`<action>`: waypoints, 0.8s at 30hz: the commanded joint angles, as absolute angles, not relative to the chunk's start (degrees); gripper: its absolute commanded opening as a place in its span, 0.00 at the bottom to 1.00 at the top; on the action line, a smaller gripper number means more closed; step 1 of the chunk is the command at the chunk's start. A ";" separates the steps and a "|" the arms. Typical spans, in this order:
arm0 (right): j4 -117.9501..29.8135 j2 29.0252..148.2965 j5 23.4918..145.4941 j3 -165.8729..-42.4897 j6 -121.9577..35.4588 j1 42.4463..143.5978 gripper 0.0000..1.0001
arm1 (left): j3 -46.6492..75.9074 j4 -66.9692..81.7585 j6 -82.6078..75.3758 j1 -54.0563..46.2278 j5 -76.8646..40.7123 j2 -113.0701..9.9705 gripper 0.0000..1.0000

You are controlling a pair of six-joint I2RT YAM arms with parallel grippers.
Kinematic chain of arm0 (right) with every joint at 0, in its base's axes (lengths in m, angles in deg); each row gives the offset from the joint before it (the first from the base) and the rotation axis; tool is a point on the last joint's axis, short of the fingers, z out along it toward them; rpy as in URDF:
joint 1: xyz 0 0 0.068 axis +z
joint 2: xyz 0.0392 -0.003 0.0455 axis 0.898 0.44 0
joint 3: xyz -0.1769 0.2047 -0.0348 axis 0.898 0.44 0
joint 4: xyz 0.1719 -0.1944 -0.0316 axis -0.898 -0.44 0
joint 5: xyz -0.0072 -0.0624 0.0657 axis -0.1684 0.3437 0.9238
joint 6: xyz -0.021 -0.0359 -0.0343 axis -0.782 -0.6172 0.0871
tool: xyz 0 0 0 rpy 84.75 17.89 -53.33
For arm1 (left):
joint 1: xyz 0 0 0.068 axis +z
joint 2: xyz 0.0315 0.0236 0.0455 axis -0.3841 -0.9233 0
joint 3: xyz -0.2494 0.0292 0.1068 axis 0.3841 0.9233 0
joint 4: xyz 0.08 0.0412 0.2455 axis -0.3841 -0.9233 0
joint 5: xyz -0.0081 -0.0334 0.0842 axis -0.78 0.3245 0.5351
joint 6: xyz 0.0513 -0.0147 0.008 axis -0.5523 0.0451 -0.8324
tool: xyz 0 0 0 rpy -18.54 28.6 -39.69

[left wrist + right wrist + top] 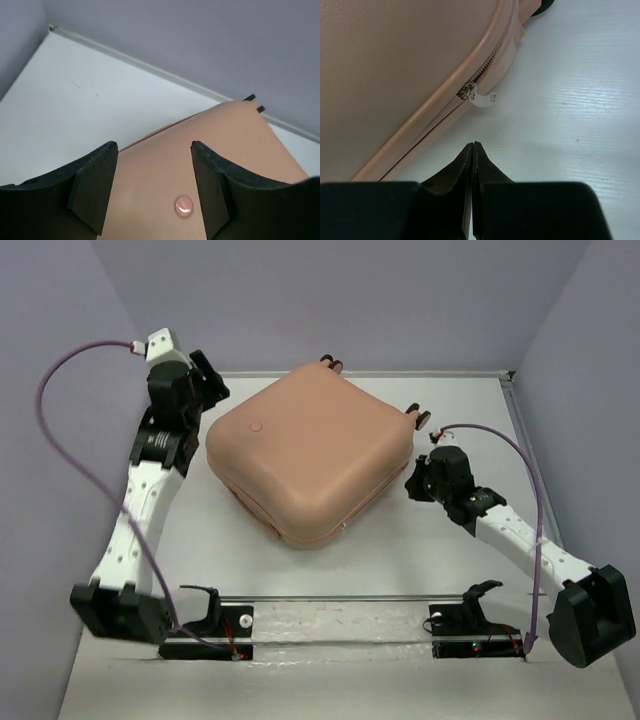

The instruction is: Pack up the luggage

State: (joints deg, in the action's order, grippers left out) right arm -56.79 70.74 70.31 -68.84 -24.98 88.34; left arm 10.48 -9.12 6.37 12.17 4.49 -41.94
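The peach-pink luggage (pixel 305 452) lies closed and flat in the middle of the white table, wheels (pixel 418 416) toward the back right. My left gripper (pixel 208 380) is open at its back-left corner; in the left wrist view the fingers (pixel 95 187) stand apart above the shell (pixel 155 175), next to a small round stud (pixel 183 205). My right gripper (pixel 412 480) is shut and empty, just off the luggage's right side. In the right wrist view its tips (pixel 472 146) point at the zipper (pixel 492 60), whose metal pull (pixel 479 97) sticks out a short way ahead.
A raised rim (pixel 522 430) runs along the table's right and back edges, with purple walls behind. The arm bases and a rail (pixel 340 620) stand at the near edge. Purple cables (pixel 60 420) loop from each arm.
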 commanded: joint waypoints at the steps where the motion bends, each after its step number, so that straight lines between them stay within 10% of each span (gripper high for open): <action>1: -51.56 73.84 74.91 -69.33 -25.19 88.59 0.07 | 2.01 -8.32 8.18 20.99 -8.67 -60.23 0.72; 12: -46.73 83.85 75.62 -73.72 -25.98 88.59 0.07 | -19.12 -17.92 5.19 28.30 -23.43 -89.51 0.74; 24: -36.71 98.79 86.78 -88.21 -31.17 84.73 0.07 | 18.66 0.54 11.96 26.19 -30.03 -76.27 0.72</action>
